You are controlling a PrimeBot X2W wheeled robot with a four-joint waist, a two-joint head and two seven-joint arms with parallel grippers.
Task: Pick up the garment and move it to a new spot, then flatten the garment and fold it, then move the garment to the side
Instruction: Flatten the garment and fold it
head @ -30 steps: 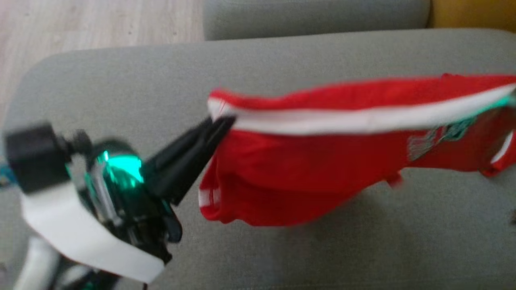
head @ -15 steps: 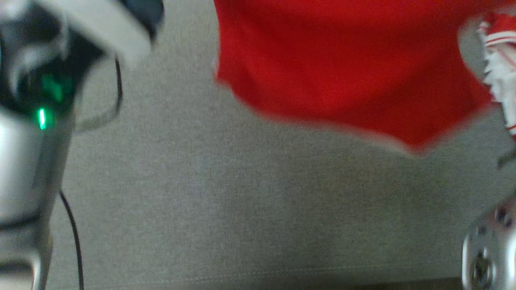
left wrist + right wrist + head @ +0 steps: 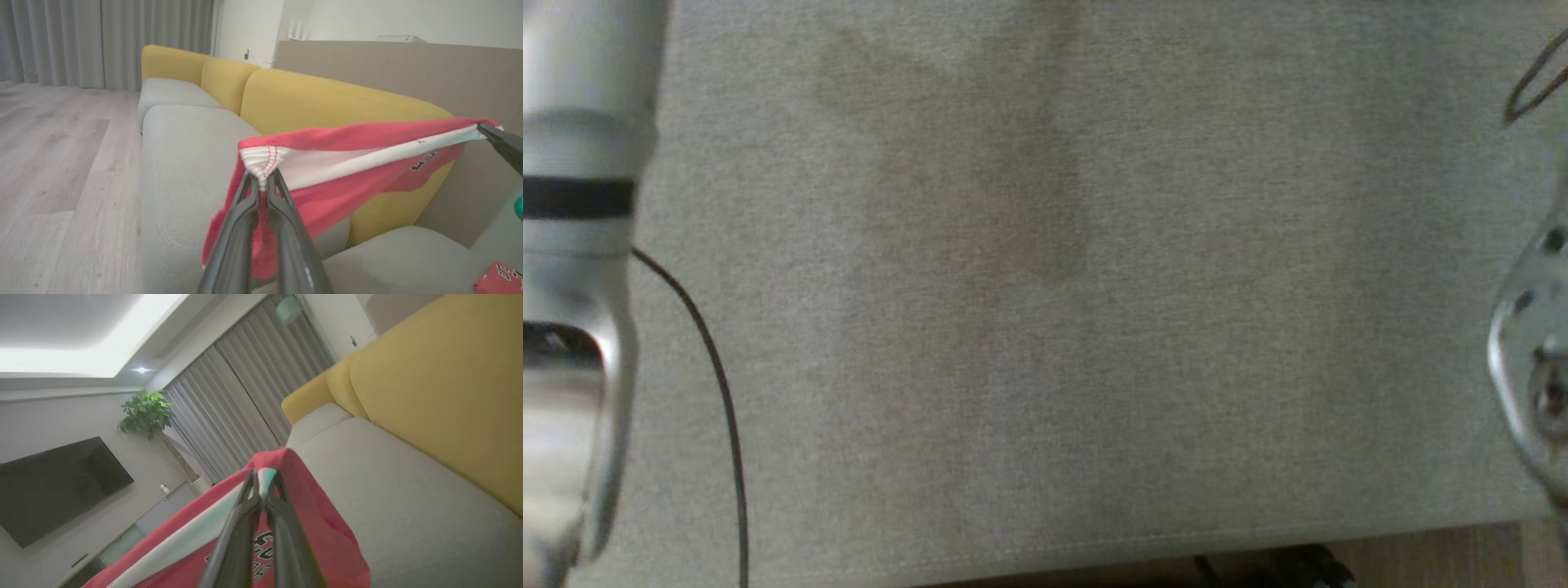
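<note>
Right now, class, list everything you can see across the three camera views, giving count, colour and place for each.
garment: one, red with white band, stretched in the air over the sofa seat
sofa: one, grey seats, yellow backs, under the garment
curtains: one set, grey, far wall
floor: one, pale wood, beside the sofa
television: one, black, on the wall
plant: one, green, beside the curtains
left fingers: two, dark, shut on the garment's white band
right fingers: two, dark, shut on the band's other end

Garment (image 3: 351, 163) spans left end effector (image 3: 262, 178) to right end effector (image 3: 264, 475), above sofa (image 3: 184, 134).
</note>
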